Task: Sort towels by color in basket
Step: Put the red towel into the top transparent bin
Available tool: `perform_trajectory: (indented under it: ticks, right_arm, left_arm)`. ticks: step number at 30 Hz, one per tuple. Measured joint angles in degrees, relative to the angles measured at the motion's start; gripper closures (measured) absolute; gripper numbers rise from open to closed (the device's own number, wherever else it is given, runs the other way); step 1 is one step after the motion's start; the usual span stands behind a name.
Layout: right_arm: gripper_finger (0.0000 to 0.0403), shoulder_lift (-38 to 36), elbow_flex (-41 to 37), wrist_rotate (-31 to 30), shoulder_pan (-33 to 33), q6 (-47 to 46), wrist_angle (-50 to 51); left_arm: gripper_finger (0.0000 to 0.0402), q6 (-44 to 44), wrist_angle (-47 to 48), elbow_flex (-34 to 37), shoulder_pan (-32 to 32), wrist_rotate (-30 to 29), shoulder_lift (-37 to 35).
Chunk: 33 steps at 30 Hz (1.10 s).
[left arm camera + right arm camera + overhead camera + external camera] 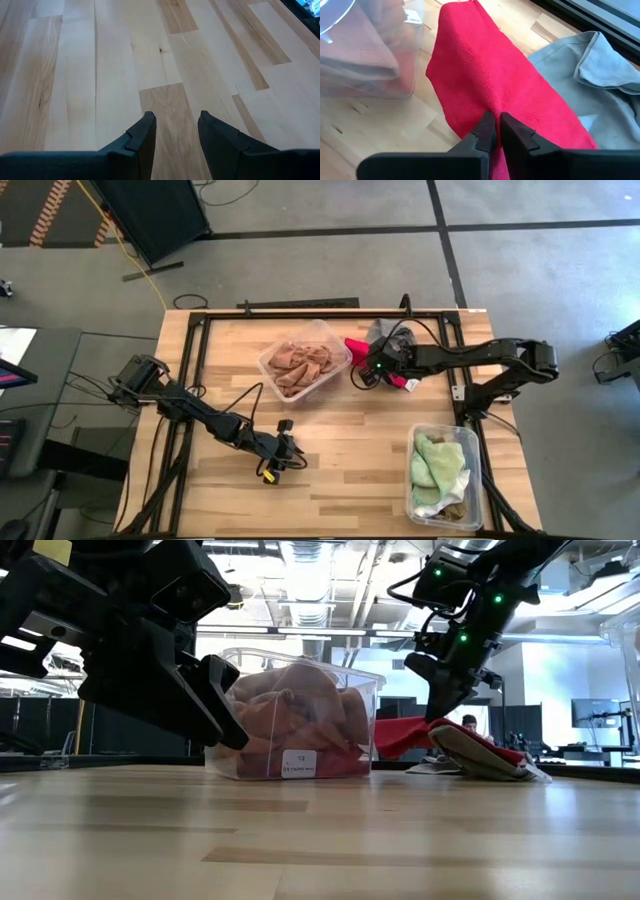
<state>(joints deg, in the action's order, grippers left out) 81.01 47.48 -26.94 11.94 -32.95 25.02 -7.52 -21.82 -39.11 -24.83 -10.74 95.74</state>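
Observation:
A red towel lies on the table between a clear bin and a grey towel, with one end over the grey one. My right gripper is over its middle, shut on a raised ridge of the cloth; it also shows in the high view and the low view. The clear bin at the table's middle holds rust-orange and tan-brown towels. My left gripper hangs open over bare wood near the table's near edge. My right gripper pinches a raised fold near the middle of the red towel between its two fingers, coming from above and slanting down. The cloth rises in a ridge toward the fingers. Its far end lies on the table beside the bin.
A second clear bin near the table's right near corner holds pale green towels. The grey towel lies by the far edge behind the right gripper. Bare wood spreads across the table's middle and left near part.

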Motion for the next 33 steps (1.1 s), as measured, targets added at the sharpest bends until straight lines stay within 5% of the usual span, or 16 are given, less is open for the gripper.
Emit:
perform_trajectory:
  ticks: [33]
  right_arm:
    - [0.0339,0.0,0.0,0.0,-1.1,0.5,-0.2]
  left_arm:
    - [0.0262,0.0,0.0,0.0,0.0,0.0,0.0]
